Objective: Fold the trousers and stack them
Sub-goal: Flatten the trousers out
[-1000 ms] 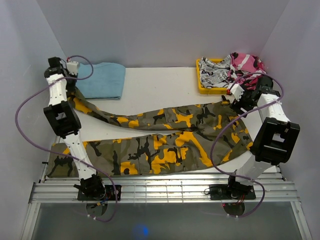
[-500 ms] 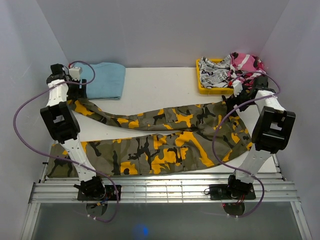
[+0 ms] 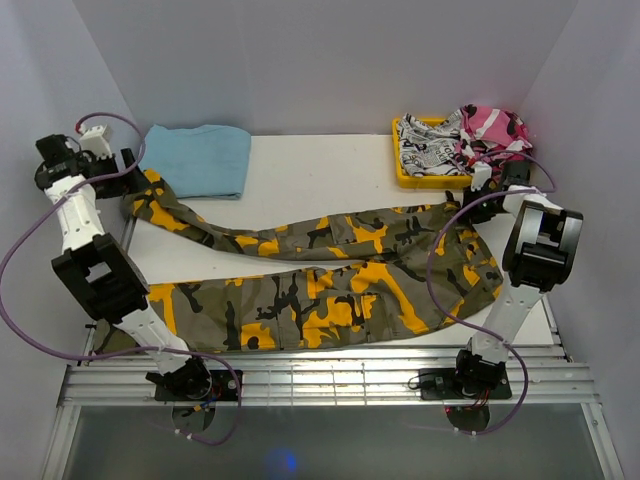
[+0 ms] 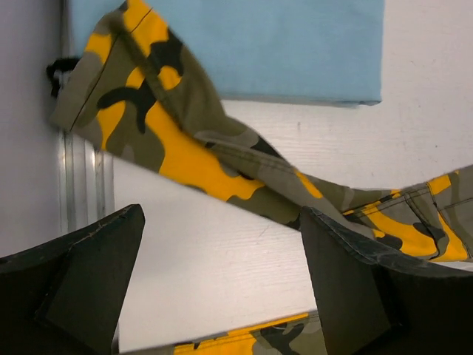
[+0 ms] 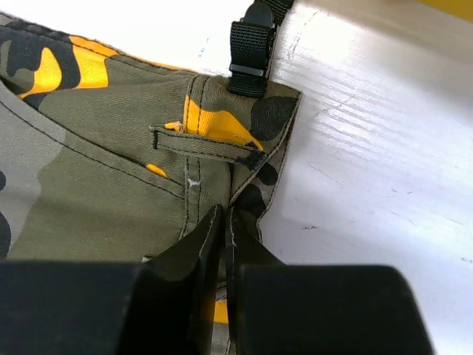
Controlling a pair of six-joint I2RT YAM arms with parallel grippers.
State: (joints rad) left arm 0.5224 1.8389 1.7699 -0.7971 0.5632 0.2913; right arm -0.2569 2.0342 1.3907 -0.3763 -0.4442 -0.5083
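Observation:
The camouflage trousers [image 3: 330,280] lie spread across the table, waist to the right and both legs running left. My right gripper [image 3: 472,208] sits at the far right corner of the waistband. In the right wrist view that gripper [image 5: 225,218] is shut on the waistband edge [image 5: 207,140], just below a belt loop and a black buckle strap [image 5: 251,44]. My left gripper [image 3: 128,178] hangs open at the far left, over the upper leg's cuff. The left wrist view shows the gripper [image 4: 222,214] wide open above bare table, with the cuff [image 4: 148,111] lying beyond the fingers, untouched.
A folded blue towel [image 3: 200,160] lies at the back left, and the cuff overlaps its corner [image 4: 259,44]. A yellow tray [image 3: 410,178] at the back right holds a black-and-white garment [image 3: 425,145] and a pink camouflage one [image 3: 490,125]. White walls stand close on both sides.
My left gripper opened, let go of the leg cuff and swung out left toward the wall. My right gripper came down to the waistband corner and shut on it.

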